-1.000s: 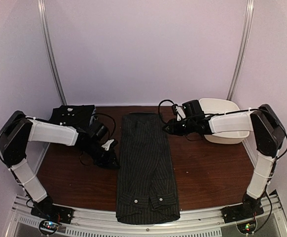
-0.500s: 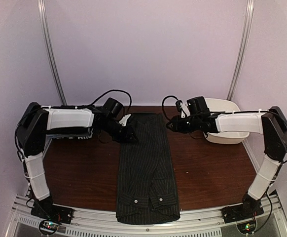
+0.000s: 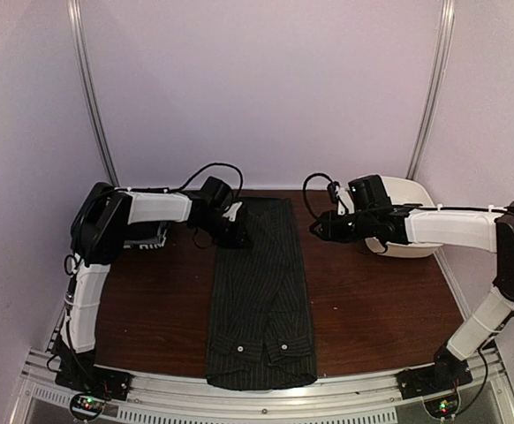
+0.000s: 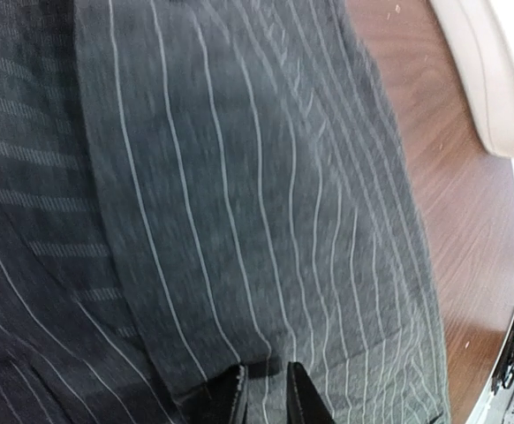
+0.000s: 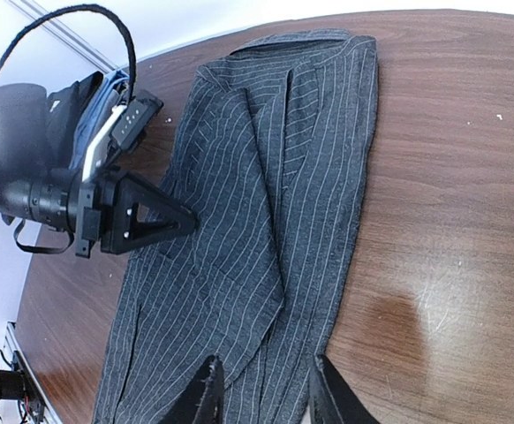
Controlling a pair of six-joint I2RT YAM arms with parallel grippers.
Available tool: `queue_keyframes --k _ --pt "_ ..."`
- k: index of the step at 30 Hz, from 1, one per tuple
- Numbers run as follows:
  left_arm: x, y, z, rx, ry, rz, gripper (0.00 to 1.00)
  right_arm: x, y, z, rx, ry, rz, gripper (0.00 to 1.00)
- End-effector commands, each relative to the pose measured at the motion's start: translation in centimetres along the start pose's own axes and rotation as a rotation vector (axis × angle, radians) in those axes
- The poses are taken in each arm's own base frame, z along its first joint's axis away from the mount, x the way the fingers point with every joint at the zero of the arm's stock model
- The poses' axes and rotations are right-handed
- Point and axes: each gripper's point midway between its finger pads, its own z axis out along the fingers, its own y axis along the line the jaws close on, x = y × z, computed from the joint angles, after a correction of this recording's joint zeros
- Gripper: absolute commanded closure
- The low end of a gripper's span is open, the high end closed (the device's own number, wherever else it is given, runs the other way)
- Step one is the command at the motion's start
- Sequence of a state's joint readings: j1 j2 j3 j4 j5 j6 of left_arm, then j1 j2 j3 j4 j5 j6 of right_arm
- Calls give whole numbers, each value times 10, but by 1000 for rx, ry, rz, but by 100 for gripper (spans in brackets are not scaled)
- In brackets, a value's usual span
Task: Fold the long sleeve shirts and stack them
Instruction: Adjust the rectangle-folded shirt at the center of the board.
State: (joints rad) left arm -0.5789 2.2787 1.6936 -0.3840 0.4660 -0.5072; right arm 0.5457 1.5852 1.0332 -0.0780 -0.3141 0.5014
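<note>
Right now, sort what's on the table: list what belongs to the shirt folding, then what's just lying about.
Job in hand:
pinstriped shirt, laid out long down the middle
folded dark shirt, far left

Lying about:
white tub, far right

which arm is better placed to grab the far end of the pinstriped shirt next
Left: the left end effector is at the far left edge of the dark pinstriped cloth shirt; the right end effector hangs beside it, off the cloth.
</note>
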Motion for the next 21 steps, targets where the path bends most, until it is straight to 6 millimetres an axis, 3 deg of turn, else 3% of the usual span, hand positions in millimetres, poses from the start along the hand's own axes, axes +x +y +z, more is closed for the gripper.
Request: queue_keyframes --k 1,4,8,17,21 --pt "-33 0 -1 11 -75 52 83 3 0 -12 14 -8 6 65" --pt "-48 -6 -6 22 -107 69 83 3 -1 -15 17 -10 7 65" --pt "-73 0 -4 18 -154 59 83 6 0 -13 10 0 11 65" --pt "-92 43 40 -3 -162 8 83 13 0 -16 0 14 23 65" --pt "-107 40 45 34 -202 30 83 17 0 -19 0 20 23 65"
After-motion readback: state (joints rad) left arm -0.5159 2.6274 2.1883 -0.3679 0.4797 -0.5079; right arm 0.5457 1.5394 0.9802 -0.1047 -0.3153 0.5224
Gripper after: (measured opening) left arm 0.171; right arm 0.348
